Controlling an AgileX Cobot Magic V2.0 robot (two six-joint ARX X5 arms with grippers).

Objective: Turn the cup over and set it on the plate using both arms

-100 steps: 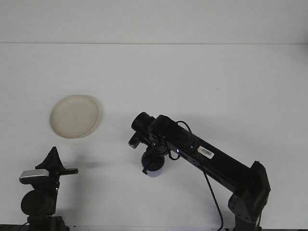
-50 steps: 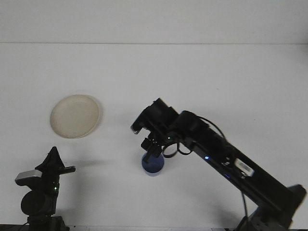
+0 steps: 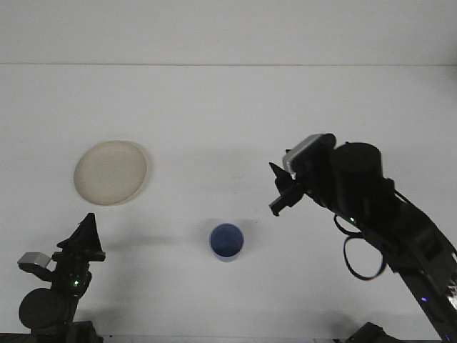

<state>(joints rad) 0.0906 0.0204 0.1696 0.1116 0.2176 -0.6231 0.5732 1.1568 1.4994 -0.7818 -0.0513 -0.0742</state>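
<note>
1. One cup [image 3: 227,242] stands alone, mouth up, near the table's [image 3: 235,107] front edge, about midway along it; nothing touches it, so the flip looks done.
2. Plate [image 3: 111,172] sits well apart toward the left edge, nearer the left gripper [image 3: 83,236], so the handover looks likely. Its fingers: can't tell, only a dark point shows.
3. Right gripper [image 3: 279,190] hangs empty, fingers spread.
4. Versus a second ago: the right gripper was down on the cup; now it is raised, pulled back right. The left gripper has risen slightly.
</note>
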